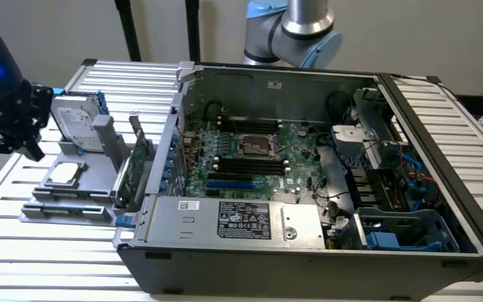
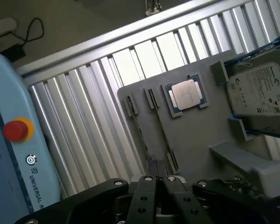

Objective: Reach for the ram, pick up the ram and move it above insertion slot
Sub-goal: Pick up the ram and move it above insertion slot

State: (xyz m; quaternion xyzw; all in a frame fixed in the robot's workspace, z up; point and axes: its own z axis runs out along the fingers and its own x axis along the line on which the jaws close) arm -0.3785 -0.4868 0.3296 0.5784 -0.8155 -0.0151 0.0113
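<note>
The open computer case (image 1: 309, 267) lies on the slatted desk (image 1: 40, 251). Inside it is the motherboard (image 1: 250, 151), with a bare processor socket at its centre and the black memory slots (image 1: 250, 165) at both twelve and six o'clock of that socket. A labelled power supply (image 1: 224, 220) fills the six o'clock wall. A drive cage with blue cables sits at four o'clock, where the wiring is too tangled to sort out.

At nine o'clock of the case in the exterior view, a grey tray (image 1: 99, 185) touches the case. Its twelve o'clock end holds a hard drive (image 1: 75, 123) standing upright. A processor (image 1: 65, 173) lies flat in the middle. An expansion card (image 1: 136, 170) stands on edge along the three o'clock side.

The ram (image 2: 162, 133) is hard to make out. In the wrist view it shows as a thin dark strip on edge between small brackets at the tray's nine o'clock end. Its colour and chips cannot be seen.

The hand (image 2: 157, 175) hangs above the tray with its fingers clenched together on nothing, apart from the ram. The arm (image 1: 296, 25) is cut off at twelve o'clock in the exterior view. A dark device with a blue light (image 1: 2, 94) is cut off at nine o'clock, and it is this same hand. A teach pendant (image 2: 14, 154) with a red button is also partly out of frame.
</note>
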